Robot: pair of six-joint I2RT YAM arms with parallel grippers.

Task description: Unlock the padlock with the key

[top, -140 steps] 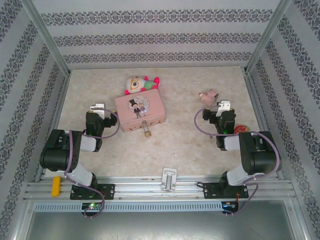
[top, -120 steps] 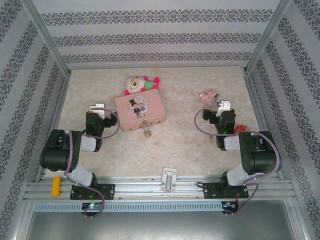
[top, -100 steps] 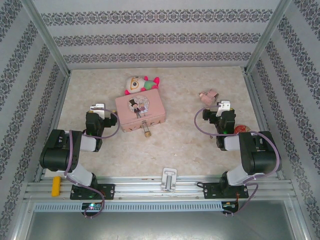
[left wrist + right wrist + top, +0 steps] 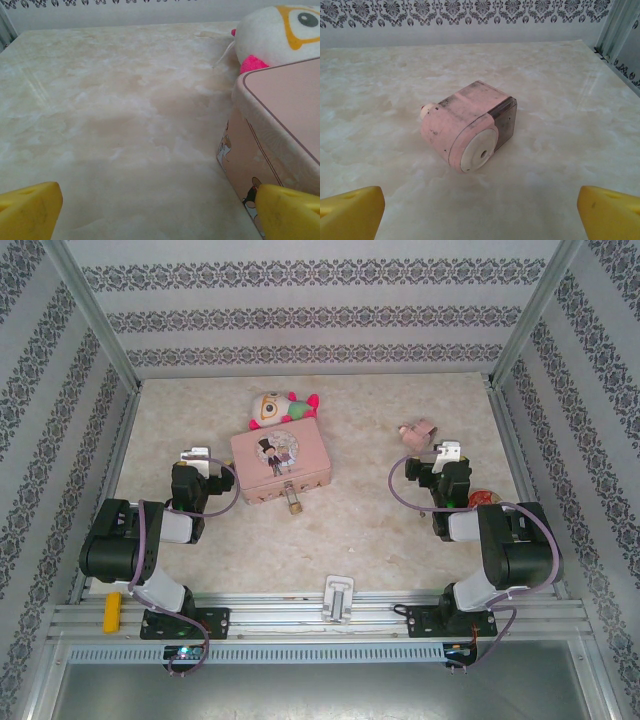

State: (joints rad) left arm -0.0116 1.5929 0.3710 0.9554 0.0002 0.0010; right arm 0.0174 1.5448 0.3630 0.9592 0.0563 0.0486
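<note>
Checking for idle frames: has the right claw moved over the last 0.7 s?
No. The right claw stays put against the table's right edge in the top view.

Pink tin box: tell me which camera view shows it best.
The top external view: the pink tin box shows whole there, lid picture included, with the padlock at its front edge. The left wrist view catches one corner and part of the lid at its right edge. The right wrist view faces a pink sharpener.
</note>
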